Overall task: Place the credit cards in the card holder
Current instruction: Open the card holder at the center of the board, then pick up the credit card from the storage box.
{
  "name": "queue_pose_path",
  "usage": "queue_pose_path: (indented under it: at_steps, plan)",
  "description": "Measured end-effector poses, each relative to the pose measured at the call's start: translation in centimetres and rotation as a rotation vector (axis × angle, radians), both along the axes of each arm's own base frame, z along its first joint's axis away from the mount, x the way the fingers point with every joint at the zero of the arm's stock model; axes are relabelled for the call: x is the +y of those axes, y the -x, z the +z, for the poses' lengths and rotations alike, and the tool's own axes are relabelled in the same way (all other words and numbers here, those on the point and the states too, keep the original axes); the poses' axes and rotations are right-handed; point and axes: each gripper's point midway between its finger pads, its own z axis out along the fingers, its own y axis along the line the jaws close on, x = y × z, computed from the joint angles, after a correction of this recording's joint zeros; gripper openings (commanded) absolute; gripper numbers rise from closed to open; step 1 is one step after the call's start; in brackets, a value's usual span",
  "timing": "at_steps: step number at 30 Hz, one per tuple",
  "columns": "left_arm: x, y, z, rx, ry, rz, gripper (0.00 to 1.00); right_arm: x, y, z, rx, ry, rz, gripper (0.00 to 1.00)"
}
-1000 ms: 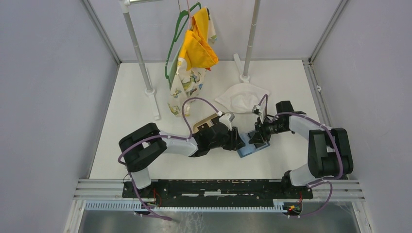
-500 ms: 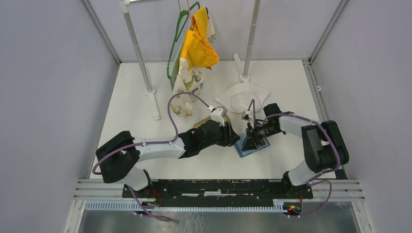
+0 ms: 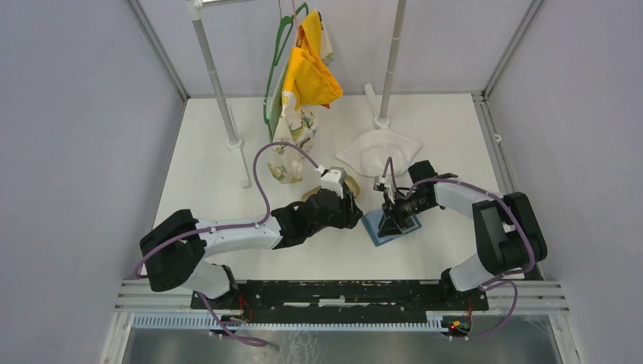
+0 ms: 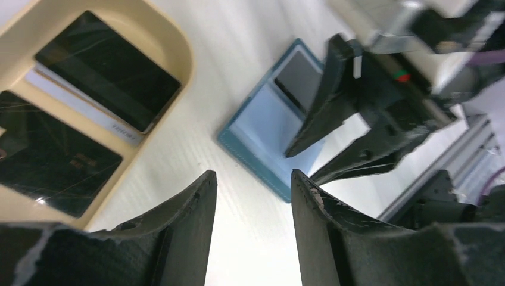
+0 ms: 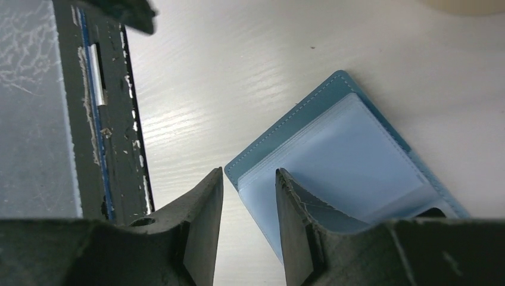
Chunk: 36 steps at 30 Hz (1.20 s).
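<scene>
Here the blue card holder (image 5: pixel 324 146) lies open, clear sleeves (image 5: pixel 357 176) up, under the spread right hand (image 5: pixel 248 173).

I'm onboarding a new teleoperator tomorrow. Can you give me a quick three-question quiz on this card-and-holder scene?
1. True or false: two black cards lie in the tan tray.
2. Which gripper is positioned over the open card holder? A the left, B the right, C neither.
3. What does the left gripper hold between its fingers?
Key: 1 true; 2 B, the right gripper; 3 nothing.
</scene>
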Motion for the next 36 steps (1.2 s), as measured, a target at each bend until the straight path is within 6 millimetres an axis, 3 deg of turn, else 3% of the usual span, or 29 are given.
queue_pose_path:
  at_steps: [6, 14, 19, 24, 28, 30, 32, 36]
  plan:
    - [2.3, -1.3, -1.3, -0.006, -0.101, 0.082, 0.63, -0.9, -1.5, 0.9, -0.166, 0.051, 0.016, 0.39]
    - [5.3, -5.6, -1.2, 0.031, -0.065, 0.186, 0.9, -1.8, -3.2, 1.1, -0.315, 0.115, 0.02, 0.38]
    - [5.7, -6.5, -1.0, 0.066, -0.024, 0.19, 0.91, -2.1, -4.0, 1.8, -0.408, 0.121, 0.03, 0.4]
    - [6.1, -7.1, -0.9, 0.097, 0.011, 0.193, 0.87, -2.2, -5.7, 3.8, -0.524, 0.128, 0.001, 0.45]
    - [6.3, -7.5, -1.7, 0.13, 0.016, 0.218, 0.86, -1.7, -9.1, 7.1, -0.603, 0.13, -0.057, 0.44]
    - [6.3, -7.5, -2.1, 0.148, 0.017, 0.229, 0.85, -0.9, -12.1, 9.9, -0.654, 0.099, -0.121, 0.44]
    - [6.3, -7.5, -2.4, 0.158, 0.02, 0.237, 0.84, 0.0, -14.2, 11.5, -0.67, 0.068, -0.169, 0.46]
    - [6.0, -7.9, -2.2, 0.165, 0.03, 0.249, 0.83, 1.9, -16.9, 11.2, -0.612, 0.042, -0.226, 0.48]
